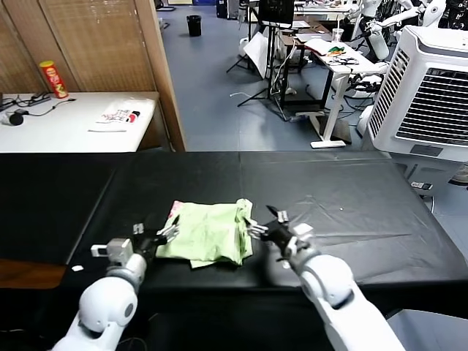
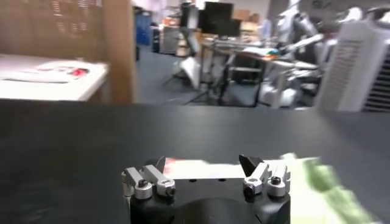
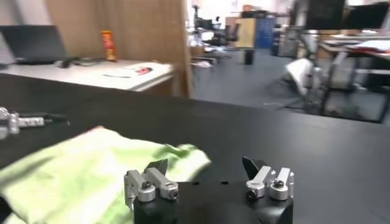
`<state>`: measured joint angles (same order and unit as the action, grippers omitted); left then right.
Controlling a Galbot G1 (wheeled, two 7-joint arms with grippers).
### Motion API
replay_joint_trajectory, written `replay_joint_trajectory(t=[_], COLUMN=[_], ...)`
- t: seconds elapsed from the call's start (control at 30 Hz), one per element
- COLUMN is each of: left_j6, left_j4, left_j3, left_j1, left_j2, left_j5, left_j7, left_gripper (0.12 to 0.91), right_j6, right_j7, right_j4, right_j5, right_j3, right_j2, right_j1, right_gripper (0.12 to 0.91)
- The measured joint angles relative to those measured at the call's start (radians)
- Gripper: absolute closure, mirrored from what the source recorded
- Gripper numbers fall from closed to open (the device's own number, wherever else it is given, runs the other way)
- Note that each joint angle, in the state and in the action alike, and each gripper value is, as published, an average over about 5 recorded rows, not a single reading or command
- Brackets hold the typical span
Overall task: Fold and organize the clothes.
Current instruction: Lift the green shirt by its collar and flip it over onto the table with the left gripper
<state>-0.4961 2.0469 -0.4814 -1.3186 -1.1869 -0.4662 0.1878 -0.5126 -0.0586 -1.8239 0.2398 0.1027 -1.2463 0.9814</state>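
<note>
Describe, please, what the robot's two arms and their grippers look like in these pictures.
Both arms have smooth, rounded white and pale grey shells. Each ends in a black gripper body. The left gripper carries a small silver-white block on its wrist. The right gripper has a similar light-coloured block behind its black fingers. In the wrist views, the fingers are silver metal links with round pivot screws and dark pointed tips.

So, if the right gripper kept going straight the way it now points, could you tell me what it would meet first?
Probably the black table top beyond the folded green shirt: the open right gripper points forward and only slightly down, though depth is hard to judge.
</note>
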Motion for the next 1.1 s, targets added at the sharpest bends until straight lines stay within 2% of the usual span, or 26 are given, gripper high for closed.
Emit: replay_joint_trajectory(t=[0.17, 0.33, 0.43, 0.67, 0.83, 1.1], left_j6=[0.006, 0.015, 0.022, 0.019, 0.003, 0.001], left_j4=[-0.016, -0.031, -0.049, -0.117, -0.166, -0.222], left_j3=[-0.029, -0.045, -0.057, -0.076, -0.088, -0.089], left_j1=[-0.014, -0.005, 0.009, 0.048, 0.063, 0.082], left_j2=[-0.01, -0.022, -0.028, -0.04, -0.055, -0.068], left_j5=[-0.005, -0.063, -0.132, -0.309, -0.42, -0.519], left_j7=[-0.006, -0.029, -0.054, -0.109, -0.114, -0.112], left_gripper=[0.232, 0.232, 0.232, 0.232, 0.232, 0.232], right_j6=[-0.021, -0.004, 0.01, 0.005, 0.004, 0.004], right_j7=[0.031, 0.07, 0.081, 0.082, 0.079, 0.077], right_j4=[0.07, 0.071, 0.042, -0.068, -0.157, -0.242], right_j5=[-0.094, -0.1, -0.047, 0.138, 0.235, 0.26], right_j3=[-0.032, -0.015, 0.012, 0.085, 0.136, 0.169], right_j2=[-0.017, -0.021, -0.026, -0.01, 0.017, 0.021], right_j1=[-0.033, -0.025, -0.009, 0.043, 0.092, 0.153], right_gripper=[0.227, 0.227, 0.227, 0.227, 0.227, 0.227])
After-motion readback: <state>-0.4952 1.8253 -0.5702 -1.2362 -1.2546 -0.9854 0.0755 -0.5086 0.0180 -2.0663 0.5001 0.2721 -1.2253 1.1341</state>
